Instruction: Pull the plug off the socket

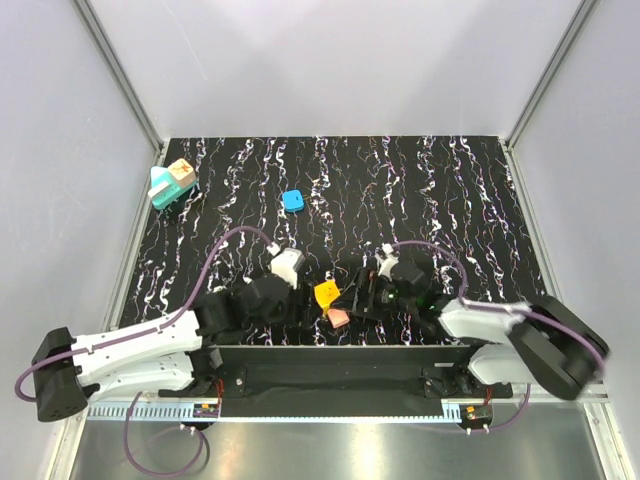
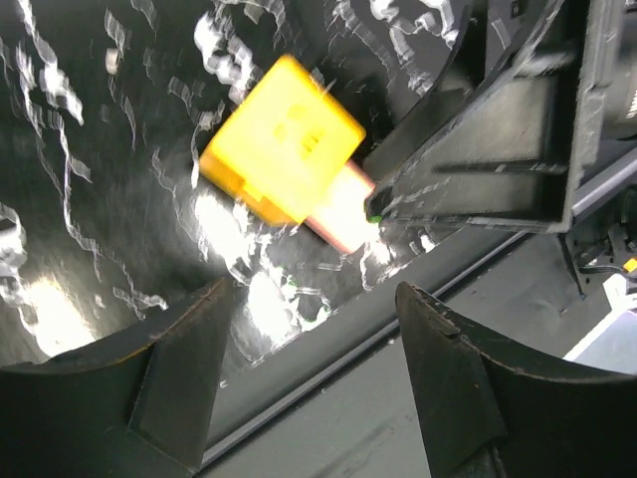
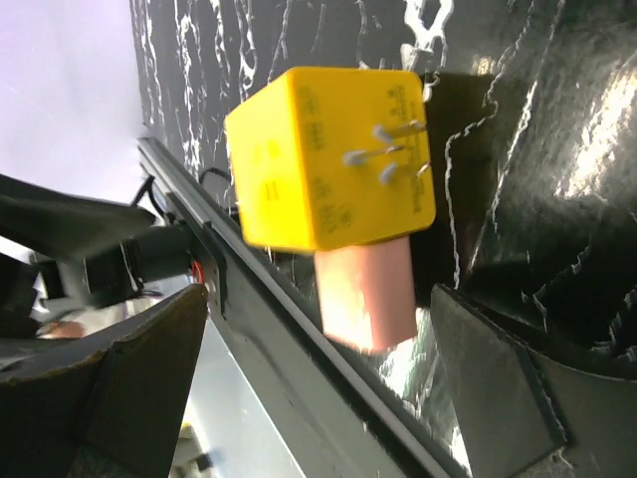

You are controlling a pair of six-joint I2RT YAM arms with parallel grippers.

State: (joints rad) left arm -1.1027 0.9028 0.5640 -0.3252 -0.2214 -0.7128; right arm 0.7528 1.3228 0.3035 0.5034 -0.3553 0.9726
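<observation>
The tan plug [image 1: 181,173] with its reddish mark sits on the teal socket [image 1: 163,191] at the far left corner of the mat, seen only in the top view. Both grippers are far from it, at the near edge around a yellow cube [image 1: 326,294] and a salmon block [image 1: 338,317]. My left gripper [image 2: 314,344] is open with nothing between its fingers; the yellow cube [image 2: 284,154] lies ahead of it. My right gripper [image 3: 318,363] stands wide open, and the salmon block [image 3: 368,294] under the yellow cube [image 3: 333,159] lies just beyond its fingertips, untouched.
A small bright-blue block [image 1: 293,200] is at mid-mat. The table's metal front rail [image 3: 299,329] runs right under both grippers. Grey walls enclose the mat on three sides.
</observation>
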